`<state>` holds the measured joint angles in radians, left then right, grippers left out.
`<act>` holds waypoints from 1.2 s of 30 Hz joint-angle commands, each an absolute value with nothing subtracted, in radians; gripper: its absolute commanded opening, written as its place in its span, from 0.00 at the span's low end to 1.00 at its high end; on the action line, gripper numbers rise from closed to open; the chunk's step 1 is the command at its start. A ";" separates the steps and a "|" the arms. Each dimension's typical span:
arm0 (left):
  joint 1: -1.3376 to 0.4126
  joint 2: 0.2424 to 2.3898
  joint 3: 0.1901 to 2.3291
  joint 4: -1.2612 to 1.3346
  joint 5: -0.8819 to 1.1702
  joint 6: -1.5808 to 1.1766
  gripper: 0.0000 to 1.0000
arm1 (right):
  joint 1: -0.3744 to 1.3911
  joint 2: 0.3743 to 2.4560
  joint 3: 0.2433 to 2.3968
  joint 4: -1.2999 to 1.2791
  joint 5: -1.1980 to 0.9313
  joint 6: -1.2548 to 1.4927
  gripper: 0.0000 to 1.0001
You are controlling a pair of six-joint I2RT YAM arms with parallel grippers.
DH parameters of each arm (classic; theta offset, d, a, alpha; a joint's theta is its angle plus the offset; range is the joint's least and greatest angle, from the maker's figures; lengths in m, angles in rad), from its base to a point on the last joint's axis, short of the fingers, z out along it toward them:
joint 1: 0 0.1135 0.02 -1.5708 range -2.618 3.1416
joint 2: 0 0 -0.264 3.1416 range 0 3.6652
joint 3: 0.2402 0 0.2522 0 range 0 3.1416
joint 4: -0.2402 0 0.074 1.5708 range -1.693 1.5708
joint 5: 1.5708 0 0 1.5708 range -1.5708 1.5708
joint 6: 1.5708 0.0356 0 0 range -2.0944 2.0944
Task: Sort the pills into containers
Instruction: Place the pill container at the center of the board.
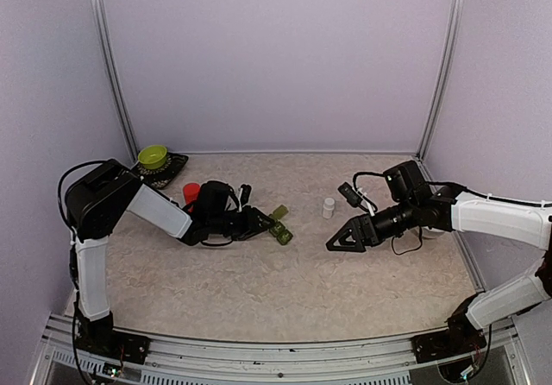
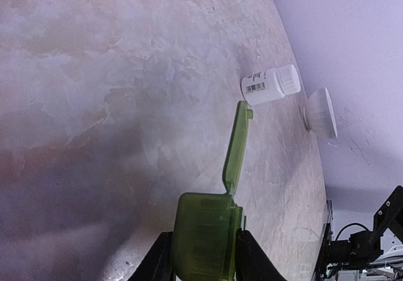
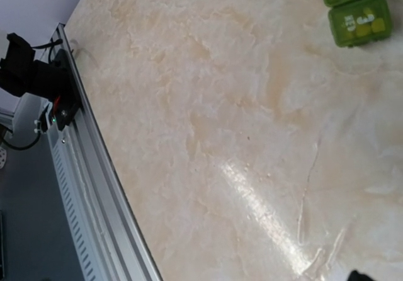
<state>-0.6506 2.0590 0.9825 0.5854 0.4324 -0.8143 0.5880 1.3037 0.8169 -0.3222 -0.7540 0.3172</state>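
Left pincer (image 2: pixel 203 237) is clamped on the near end of the green pill-container strip (image 1: pixel 279 230), a finger (image 2: pixel 160 259) on each side wall. We read that as a bracing grip, so the strip can't slide while a lid is worked. One lid (image 2: pixel 238 139) stands open, hinged up at the far edge of the held compartment. In the right wrist view two other compartments show pale-marked lids that appear shut. The strip is held tilted just off the table (image 1: pixel 259 290), a little left of centre.

Right pincer (image 1: pixel 341 238) is spread wide and holds nothing. It hovers well up, well apart from the strip and pointed roughly at it. A small white bottle (image 1: pixel 329 207) stands between the two arms, just behind that line. The red bottle (image 1: pixel 191 193) sits behind the left wrist, and the green bowl (image 1: pixel 153 155) is in the back-left corner.

Room: there's bare table between the right pincer and the strip, so we judge a straight approach to be clean — the things to watch are the white bottle and the raised lid. The near-edge rail (image 3: pixel 75 136) is well away from the work.
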 commanded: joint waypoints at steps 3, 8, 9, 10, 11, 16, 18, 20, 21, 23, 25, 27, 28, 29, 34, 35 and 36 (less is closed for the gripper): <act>-0.682 2.006 0.944 0.596 0.350 -0.825 0.37 | 0.577 1.316 0.813 -0.286 -0.750 0.333 1.00; -0.704 1.968 0.915 0.576 0.327 -0.825 0.41 | 0.578 1.328 0.816 -0.287 -0.749 0.329 1.00; -0.709 1.962 0.910 0.572 0.323 -0.825 0.42 | 0.577 1.330 0.817 -0.285 -0.749 0.328 1.00; -0.716 1.956 0.905 0.571 0.320 -0.827 0.43 | 0.577 1.331 0.818 -0.286 -0.748 0.326 1.00; -0.722 1.952 0.901 0.570 0.318 -0.825 0.43 | 0.577 1.334 0.818 -0.286 -0.746 0.326 1.00; -0.758 1.957 0.909 0.558 0.331 -0.824 0.44 | 0.577 1.351 0.818 -0.282 -0.736 0.318 1.00; -0.771 1.959 0.906 0.556 0.331 -0.825 0.44 | 0.577 1.357 0.818 -0.281 -0.729 0.316 1.00; -0.781 1.956 0.895 0.559 0.330 -0.831 0.45 | 0.577 1.363 0.818 -0.278 -0.722 0.317 1.00; -0.785 1.955 0.886 0.563 0.329 -0.836 0.45 | 0.577 1.365 0.816 -0.277 -0.719 0.317 1.00; -0.797 1.948 0.867 0.573 0.322 -0.844 0.45 | 0.577 1.372 0.811 -0.268 -0.711 0.320 1.00; -0.810 1.944 0.852 0.581 0.317 -0.852 0.45 | 0.577 1.381 0.802 -0.254 -0.708 0.327 1.00; -0.827 1.942 0.842 0.590 0.313 -0.859 0.45 | 0.577 1.394 0.794 -0.239 -0.711 0.335 1.00; -0.835 1.944 0.838 0.594 0.314 -0.862 0.45 | 0.577 1.403 0.789 -0.228 -0.712 0.341 1.00; -0.843 1.946 0.836 0.597 0.315 -0.867 0.45 | 0.577 1.410 0.785 -0.218 -0.713 0.344 1.00; -0.886 1.956 0.836 0.626 0.324 -0.888 0.46 | 0.578 1.452 0.757 -0.157 -0.717 0.374 1.00; -0.896 1.959 0.837 0.634 0.330 -0.892 0.46 | 0.578 1.463 0.754 -0.147 -0.718 0.379 1.00; -0.904 1.961 0.841 0.639 0.337 -0.895 0.46 | 0.578 1.475 0.752 -0.137 -0.717 0.383 1.00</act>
